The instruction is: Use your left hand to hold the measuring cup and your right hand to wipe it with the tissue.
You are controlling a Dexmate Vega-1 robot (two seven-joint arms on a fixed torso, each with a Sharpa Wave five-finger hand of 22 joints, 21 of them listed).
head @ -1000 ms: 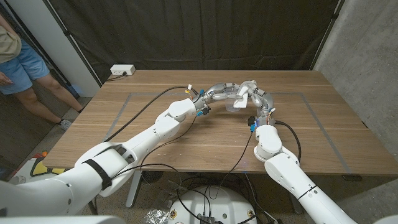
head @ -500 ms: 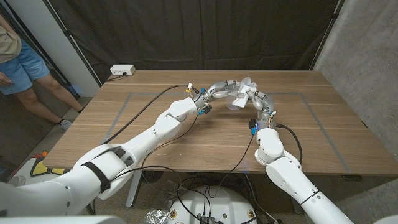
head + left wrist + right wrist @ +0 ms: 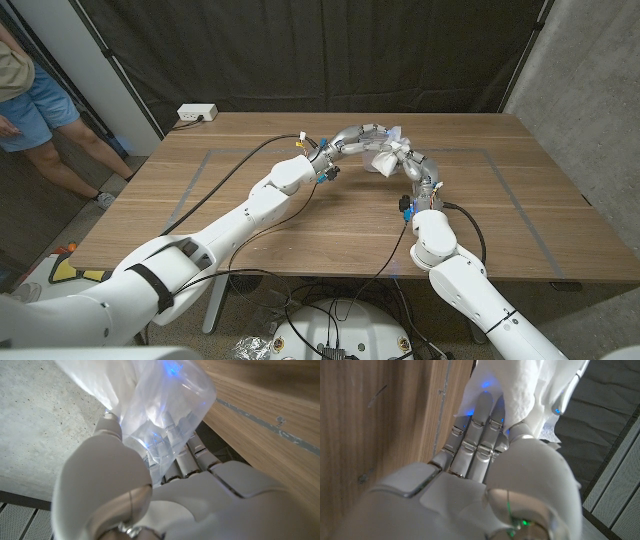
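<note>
Left hand shifted up since a second ago: right hand (image 3: 408,160) pinching tissue (image 3: 388,158) against half-hidden clear cup (image 3: 165,407), gripped by left hand (image 3: 355,140).

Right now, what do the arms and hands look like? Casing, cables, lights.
Both arms wear glossy white rounded shells; the left arm carries a black band on its upper part. Black cables run loose along each forearm, with small blue connectors at the wrists. The left hand and right hand are silver metal with segmented fingers and white palm covers; blue lights glow on the fingers.
</note>
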